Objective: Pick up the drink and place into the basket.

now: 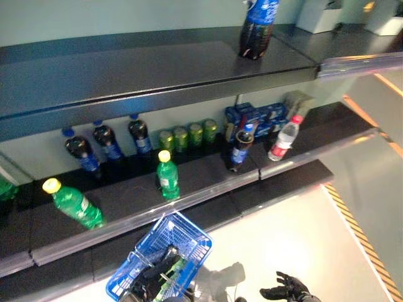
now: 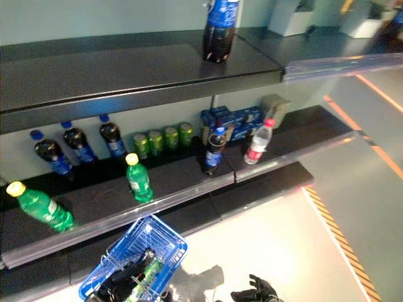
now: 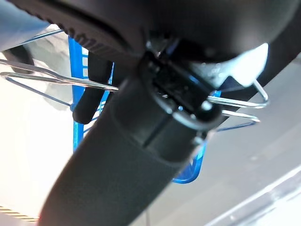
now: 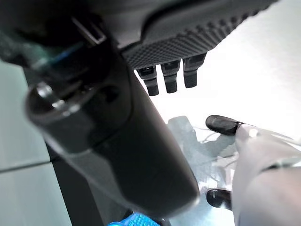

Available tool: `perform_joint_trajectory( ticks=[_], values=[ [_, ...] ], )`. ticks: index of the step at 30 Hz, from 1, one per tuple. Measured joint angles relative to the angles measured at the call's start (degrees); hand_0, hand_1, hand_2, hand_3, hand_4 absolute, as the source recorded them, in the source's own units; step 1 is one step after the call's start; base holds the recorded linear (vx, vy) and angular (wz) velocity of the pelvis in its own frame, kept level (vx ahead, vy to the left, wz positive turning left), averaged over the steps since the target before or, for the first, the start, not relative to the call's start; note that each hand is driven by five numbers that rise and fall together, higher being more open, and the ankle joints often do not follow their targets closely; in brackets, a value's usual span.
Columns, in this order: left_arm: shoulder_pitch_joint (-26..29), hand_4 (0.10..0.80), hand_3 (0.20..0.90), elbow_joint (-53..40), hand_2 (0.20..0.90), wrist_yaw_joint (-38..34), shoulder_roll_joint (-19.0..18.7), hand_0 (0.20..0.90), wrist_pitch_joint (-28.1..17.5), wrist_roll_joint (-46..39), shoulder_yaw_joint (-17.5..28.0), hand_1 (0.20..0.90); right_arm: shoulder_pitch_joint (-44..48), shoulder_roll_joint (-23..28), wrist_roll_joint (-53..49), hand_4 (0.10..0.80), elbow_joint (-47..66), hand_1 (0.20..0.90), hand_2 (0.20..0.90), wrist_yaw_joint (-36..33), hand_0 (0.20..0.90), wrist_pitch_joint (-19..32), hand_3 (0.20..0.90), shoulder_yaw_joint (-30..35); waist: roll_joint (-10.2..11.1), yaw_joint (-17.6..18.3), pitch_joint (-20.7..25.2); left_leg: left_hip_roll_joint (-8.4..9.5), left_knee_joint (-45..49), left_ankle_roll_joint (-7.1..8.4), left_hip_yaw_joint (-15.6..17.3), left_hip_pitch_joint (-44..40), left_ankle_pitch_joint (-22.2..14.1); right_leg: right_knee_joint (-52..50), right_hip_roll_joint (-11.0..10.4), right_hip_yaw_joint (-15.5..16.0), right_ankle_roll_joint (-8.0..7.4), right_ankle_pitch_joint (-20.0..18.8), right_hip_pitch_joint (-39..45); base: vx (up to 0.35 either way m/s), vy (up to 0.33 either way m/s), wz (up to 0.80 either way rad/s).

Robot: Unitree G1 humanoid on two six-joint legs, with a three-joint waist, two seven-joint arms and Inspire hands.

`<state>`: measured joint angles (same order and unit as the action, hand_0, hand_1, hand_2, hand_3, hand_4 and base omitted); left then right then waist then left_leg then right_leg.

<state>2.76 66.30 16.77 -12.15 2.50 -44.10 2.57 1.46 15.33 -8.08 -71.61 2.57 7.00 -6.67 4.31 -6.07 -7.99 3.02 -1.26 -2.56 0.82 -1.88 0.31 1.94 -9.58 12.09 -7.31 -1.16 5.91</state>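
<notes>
The blue basket [image 1: 165, 242] hangs low in front of the shelves, and my left hand [image 1: 150, 275] is shut on its thin wire handles [image 3: 235, 101]. Something green, like a bottle [image 1: 174, 270], lies inside the basket. My right hand [image 1: 286, 290] is low over the floor at the right, open and empty, with its fingers [image 4: 170, 77] straight. On the middle shelf an upright green bottle [image 1: 167, 176] with a yellow cap stands nearest above the basket. A second green bottle [image 1: 74, 204] leans at the left.
The middle shelf [image 1: 208, 189] also holds dark bottles with blue caps [image 1: 104, 141], green cans [image 1: 189, 135], a dark bottle [image 1: 241, 148], a clear bottle with a red cap [image 1: 283, 139] and blue packs [image 1: 258, 115]. A large dark bottle [image 1: 258, 28] stands on the top shelf.
</notes>
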Motion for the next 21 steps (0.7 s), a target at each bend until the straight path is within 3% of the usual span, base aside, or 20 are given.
perform_joint_trajectory(
  ticks=[1, 3, 4, 5, 8, 9, 11, 15, 19, 21],
  values=[
    [0.1, 0.1, 0.2, 0.0, 0.3, 0.2, 0.3, 0.3, -0.5, 0.0, 0.0, 0.3, 0.1, 0.3, -0.7, 0.8, 0.0, 0.9, 0.9, -0.3, 0.9, 0.0, 0.9, 0.0, -0.8, 0.2, -0.6, -0.88, 0.1, 0.23, -0.2, -0.1, 0.0, -2.4, 0.1, -0.1, -0.14, 0.8, -0.4, 0.219, -0.124, 0.93],
    [1.2, 0.1, 0.2, 1.1, 0.3, 0.3, 1.1, 0.3, -1.2, -0.1, -0.2, 0.3, 1.3, 1.5, -1.2, 0.8, 0.2, 0.9, 0.9, -0.6, 0.9, 0.0, 0.9, 0.0, -3.7, 0.9, -2.4, -2.55, -0.3, 0.21, -3.9, -1.3, 0.6, -13.6, 1.0, -0.9, -0.55, 2.5, -4.4, 0.166, -0.1, 0.69],
    [1.3, 0.1, 0.2, 1.4, 0.3, 0.6, 0.8, 0.3, -1.4, 0.0, -0.7, 0.3, 1.8, 1.8, -1.4, 0.8, 0.5, 0.9, 0.9, -0.7, 0.9, -0.1, 0.9, -0.1, -5.4, 2.2, -3.0, -3.43, -0.7, 0.12, -7.5, -2.1, 1.7, -16.0, 2.0, -3.3, -1.84, 5.8, -6.8, 0.137, -0.12, 0.92],
    [1.3, 0.1, 0.2, 2.1, 0.3, 1.1, 0.1, 0.3, -1.9, 0.0, -0.8, 0.3, 1.8, 1.6, -1.4, 0.8, 0.5, 0.9, 0.9, -0.6, 0.9, -0.3, 0.9, -0.2, -5.1, 3.0, -2.9, -3.45, -0.7, 0.38, -9.3, -2.1, 1.9, -11.6, 2.4, -5.2, -1.5, 5.2, -6.8, 0.141, -0.146, 1.06],
    [1.0, 0.1, 0.2, 4.1, 0.3, 1.6, -2.6, 0.3, -3.3, 0.0, -0.8, 0.3, 1.1, -0.2, -1.5, 0.8, -0.2, 0.9, 0.9, -0.6, 0.9, -0.4, 0.9, -0.3, -0.1, 3.5, -1.8, -1.13, -0.9, 2.29, -13.1, -1.0, 2.0, -2.5, 1.4, -9.7, 0.41, 3.0, -6.7, 0.159, -0.243, 1.02],
    [1.1, 0.1, 0.2, 5.0, 0.3, 1.6, -2.8, 0.3, -3.7, 0.0, -0.9, 0.3, 1.0, -0.7, -1.5, 0.8, -1.0, 0.9, 0.9, -0.6, 0.9, -0.4, 0.9, -0.2, 0.7, 3.5, -1.7, -1.2, -0.7, 2.84, -14.2, -1.0, 1.9, -2.5, 1.4, -11.0, 0.7, -0.4, -6.0, 0.27, -0.394, 1.22],
    [1.7, 0.1, 0.2, 6.2, 0.3, 1.7, -2.2, 0.3, -4.9, -0.1, -0.9, 0.3, -0.1, -0.7, -1.4, 0.8, -1.9, 0.9, 0.9, -0.6, 0.9, -0.4, 0.9, -0.2, 0.5, 4.3, -1.6, -2.25, 0.7, 4.4, -17.6, -0.5, 1.0, -2.1, 4.6, -14.3, 2.35, 1.1, -2.2, 0.209, -0.361, 1.65],
    [1.3, 0.1, 0.2, 5.6, 0.3, 2.5, -2.2, 0.3, -5.5, -0.4, -1.4, 0.3, 1.9, 0.4, -1.4, 0.8, -1.9, 0.9, 0.9, -0.5, 0.9, -0.3, 0.9, -0.2, -1.7, 4.0, -1.5, -4.7, 3.3, 7.26, -18.2, 1.5, 1.0, -3.7, 7.8, -13.7, 4.22, 3.5, -0.5, 0.054, -0.332, 1.06],
    [1.5, 0.1, 0.2, 3.8, 0.3, 2.3, -1.3, 0.3, -5.1, -1.6, -3.5, 0.3, 3.8, 1.5, -1.7, 0.8, -1.8, 0.9, 0.9, -0.8, 0.9, -0.9, 0.9, -0.3, -4.0, 2.8, -1.7, -5.17, 4.3, 8.46, -18.5, 3.4, 2.5, -4.0, 9.6, -12.1, 5.52, 5.1, 0.9, -0.105, -0.274, 0.88],
    [0.5, 0.1, 0.2, 0.8, 0.3, 2.2, -1.2, 0.3, -4.0, -1.8, -4.6, 0.3, 3.7, 1.7, -3.3, 0.8, -0.5, 0.9, 0.9, -1.5, 0.9, -1.1, 0.9, -0.8, -5.7, 2.4, -1.4, -6.73, 0.5, 8.48, -18.3, 4.8, 4.0, -5.0, 10.8, -9.8, 6.83, 6.1, -0.3, -0.202, -0.105, 0.87]
  ],
)
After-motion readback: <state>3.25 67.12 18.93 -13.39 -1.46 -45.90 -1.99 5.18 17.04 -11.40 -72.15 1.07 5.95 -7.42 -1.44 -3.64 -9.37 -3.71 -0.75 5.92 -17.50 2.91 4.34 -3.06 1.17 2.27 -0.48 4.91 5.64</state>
